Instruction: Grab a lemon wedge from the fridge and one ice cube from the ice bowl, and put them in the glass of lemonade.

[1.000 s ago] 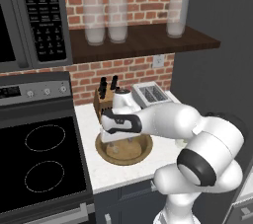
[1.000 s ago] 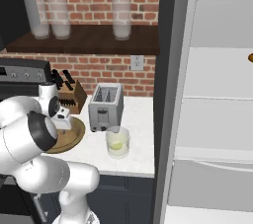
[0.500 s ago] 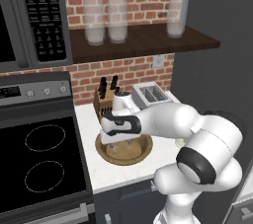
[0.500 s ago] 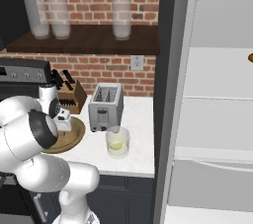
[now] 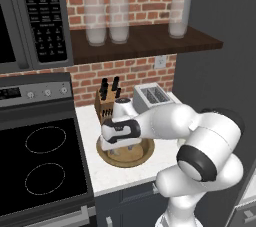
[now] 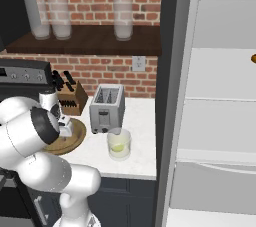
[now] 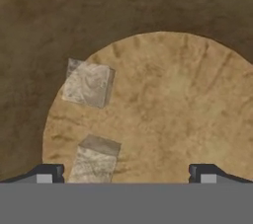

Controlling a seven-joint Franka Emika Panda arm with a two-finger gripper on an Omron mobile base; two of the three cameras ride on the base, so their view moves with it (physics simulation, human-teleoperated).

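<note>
Ice pickup is the step in hand: the gripper (image 7: 125, 173) hangs spread wide inside the ice bowl (image 5: 145, 151), 2 ice cubes (image 7: 89, 84) on its floor. The nearer cube (image 7: 95, 161) lies just inside one fingertip; centring, then closing, looks next.

ice bowl (image 5: 141, 154): middle hidden behind the end effector (image 7: 126, 173)
lower ice cube (image 7: 94, 161): bottom cut by picture edge

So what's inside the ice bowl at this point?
The hand view shows two ice cubes on the ice bowl's wooden floor, the nearer one partly cut off at the frame's bottom. The open tool hangs just above them.
</note>
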